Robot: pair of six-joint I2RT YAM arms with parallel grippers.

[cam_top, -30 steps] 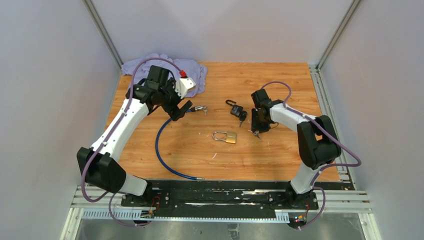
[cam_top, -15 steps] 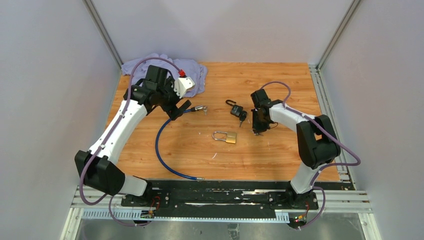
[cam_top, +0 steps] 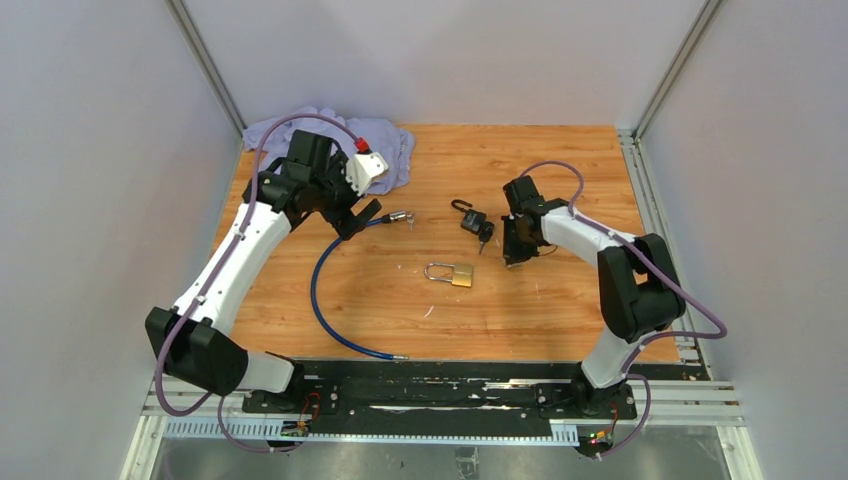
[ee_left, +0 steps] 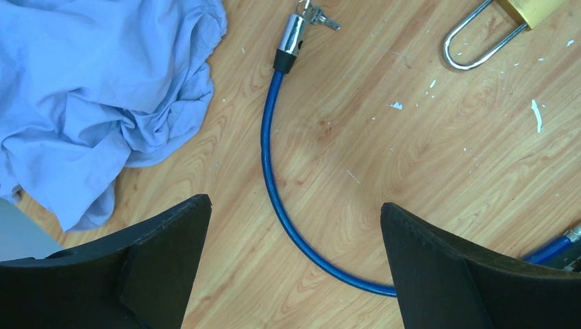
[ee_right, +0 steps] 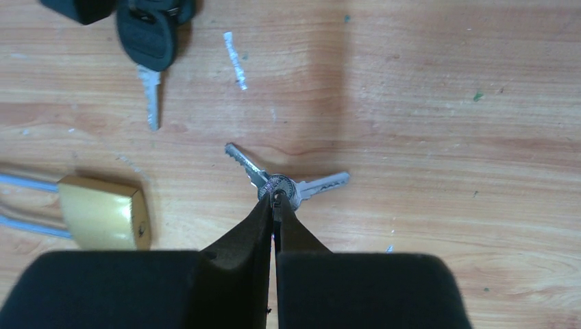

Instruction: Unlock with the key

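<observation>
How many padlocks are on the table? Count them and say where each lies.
2. The brass padlock lies mid-table; the black padlock lies just beyond it, near the right gripper. The crumpled cloth could hide more.

keys: two plain silver keys (ee_right: 284, 184) on one small ring
keys pose: blades splayed in a V; in the right wrist view one points up-left and the other right
keys state: ring end pinched between the closed tips of the right end effector (ee_right: 275, 202); can't tell whether they are lifted off the table or resting on it
keys location: right of table centre
padlock: brass body with a silver U shackle (cam_top: 461, 275), lying flat on its side
padlock state: both shackle legs run into the body, so it looks locked
padlock pose: shackle points left in the top view, keyhole end faces the keys
padlock location: mid-table, near the keys, not touching
</observation>
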